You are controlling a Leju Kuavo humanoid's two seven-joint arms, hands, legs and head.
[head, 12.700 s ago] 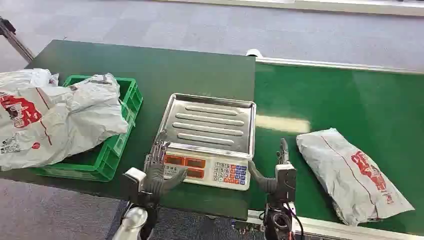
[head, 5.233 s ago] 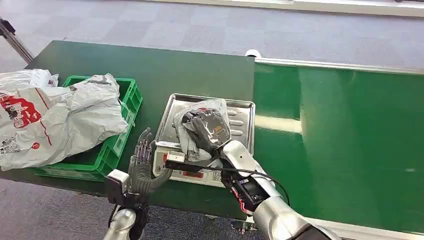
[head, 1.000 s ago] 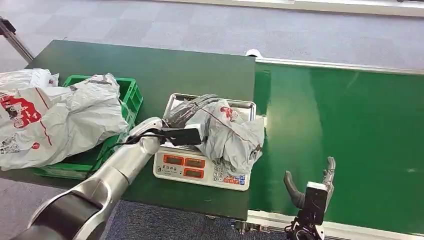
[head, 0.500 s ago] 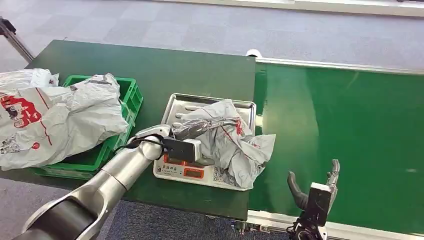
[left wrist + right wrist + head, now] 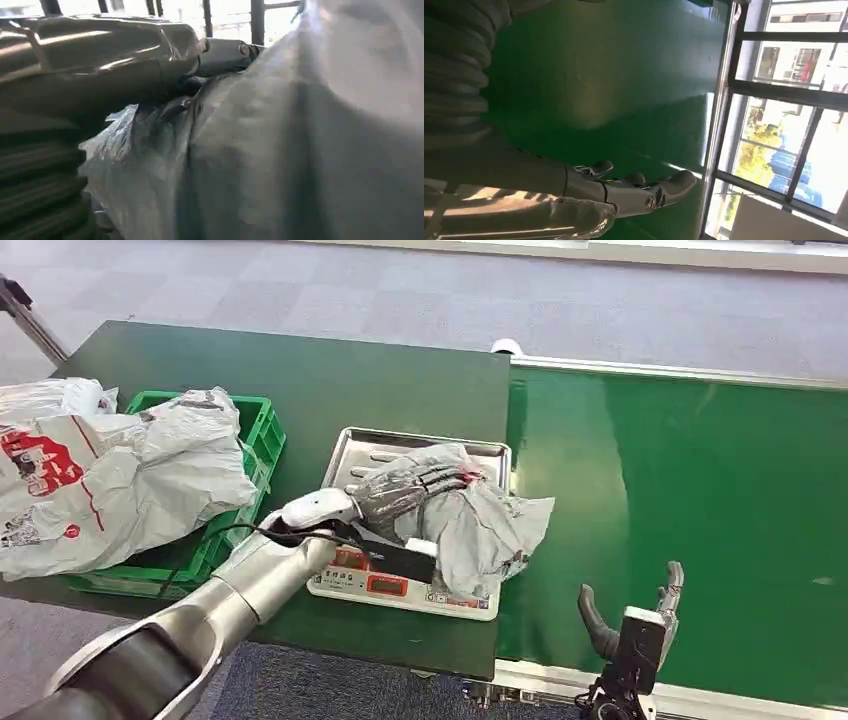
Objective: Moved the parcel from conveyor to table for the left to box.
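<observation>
The grey plastic parcel (image 5: 485, 525) with red print lies crumpled on the steel tray (image 5: 362, 446) of the weighing scale (image 5: 392, 586), and its right side hangs over the tray's edge. My left hand (image 5: 402, 490) lies across the parcel's top, fingers extended over the wrap, and does not grip it. In the left wrist view the parcel (image 5: 300, 150) sits pressed against my left hand (image 5: 125, 65). My right hand (image 5: 632, 625) hangs low at the near edge of the conveyor (image 5: 700, 470), fingers apart and holding nothing. The right wrist view has my right hand (image 5: 624, 192) over bare green belt (image 5: 599, 75).
A green crate (image 5: 258, 426) stands left of the scale on the dark green table (image 5: 330, 370). Large grey bags (image 5: 110, 480) are heaped in it and spill over its left side. Windows and grey floor lie beyond.
My left hand has turned and now lies open across the parcel's top, and its wrist has dropped toward the scale's display. The parcel has moved from the conveyor onto the scale. My right hand has moved away from the scale.
</observation>
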